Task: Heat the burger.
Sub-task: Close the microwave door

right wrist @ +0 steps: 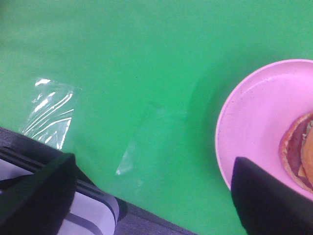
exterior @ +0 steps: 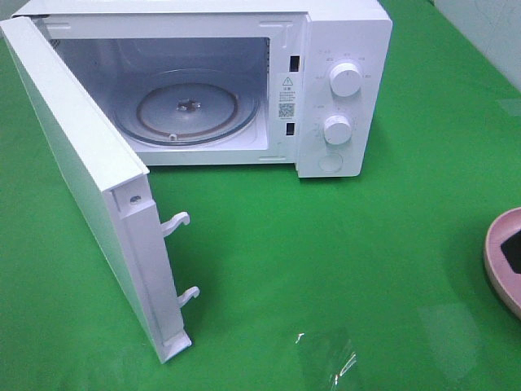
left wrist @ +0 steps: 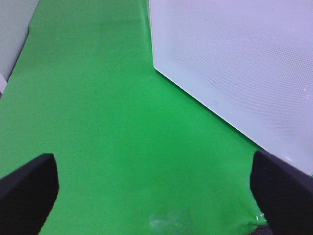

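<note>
stood a boxy white microwave (exterior: 244,81) on a smooth green cloth (exterior: 326,261), glossy and hard-edged, door (exterior: 89,187) swung wide with two hooked latches on its free edge; held inside a round clear glass turntable (exterior: 187,110), bare, with a ribbed ring beneath; carried two round white knobs (exterior: 346,80) on the right-hand panel, one above the other; showed in the left wrist view a flat white panel (left wrist: 234,63) finely dotted, corner rounded; lay on the cloth some patches of clear shiny film (right wrist: 49,112), wrinkled and catching light; peeked in at the right edge of the high view a round pink plate (exterior: 501,261), matte, shallow-rimmed; sat on that plate, at its far side in the right wrist view, the burger (right wrist: 298,149), only partly seen, brown patty edge and orange-brown bun, well apart from the microwave; spread wide the left gripper (left wrist: 154,196), dark blunt fingers (left wrist: 27,191) over bare cloth, clasping nothing; spread wide too the right gripper (right wrist: 151,196), one dark finger (right wrist: 271,200) overlapping the plate's rim in view, contact impossible to tell, nothing between the fingers.
</note>
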You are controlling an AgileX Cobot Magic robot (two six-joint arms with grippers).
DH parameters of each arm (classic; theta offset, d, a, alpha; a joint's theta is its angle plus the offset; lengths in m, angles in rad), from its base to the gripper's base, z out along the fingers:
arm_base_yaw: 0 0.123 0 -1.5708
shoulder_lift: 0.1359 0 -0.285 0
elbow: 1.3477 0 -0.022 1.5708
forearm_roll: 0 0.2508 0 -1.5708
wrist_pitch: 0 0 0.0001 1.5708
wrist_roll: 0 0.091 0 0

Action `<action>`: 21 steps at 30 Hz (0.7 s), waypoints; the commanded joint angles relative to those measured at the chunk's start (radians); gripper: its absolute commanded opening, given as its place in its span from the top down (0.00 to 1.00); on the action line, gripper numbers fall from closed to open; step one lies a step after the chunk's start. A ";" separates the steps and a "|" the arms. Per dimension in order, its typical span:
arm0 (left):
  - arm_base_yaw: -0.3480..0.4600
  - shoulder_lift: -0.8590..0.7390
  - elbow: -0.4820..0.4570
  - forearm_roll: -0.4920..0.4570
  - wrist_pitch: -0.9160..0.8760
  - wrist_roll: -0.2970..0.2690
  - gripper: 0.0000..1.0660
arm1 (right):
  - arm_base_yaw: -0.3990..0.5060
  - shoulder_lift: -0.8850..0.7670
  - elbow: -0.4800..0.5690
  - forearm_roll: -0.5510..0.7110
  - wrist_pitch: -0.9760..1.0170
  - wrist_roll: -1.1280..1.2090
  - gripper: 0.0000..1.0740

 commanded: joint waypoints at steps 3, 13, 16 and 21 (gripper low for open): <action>0.005 -0.017 0.003 -0.005 -0.014 0.001 0.06 | 0.001 -0.161 -0.001 0.005 0.082 -0.008 0.26; 0.005 -0.017 0.003 -0.005 -0.014 0.001 0.06 | -0.011 -0.384 -0.001 0.005 0.112 -0.009 0.29; 0.005 -0.017 0.003 -0.005 -0.014 0.001 0.06 | -0.085 -0.461 -0.001 0.008 0.085 -0.013 0.29; 0.005 -0.017 0.003 -0.005 -0.014 0.001 0.06 | -0.161 -0.540 0.008 0.010 0.034 -0.032 0.29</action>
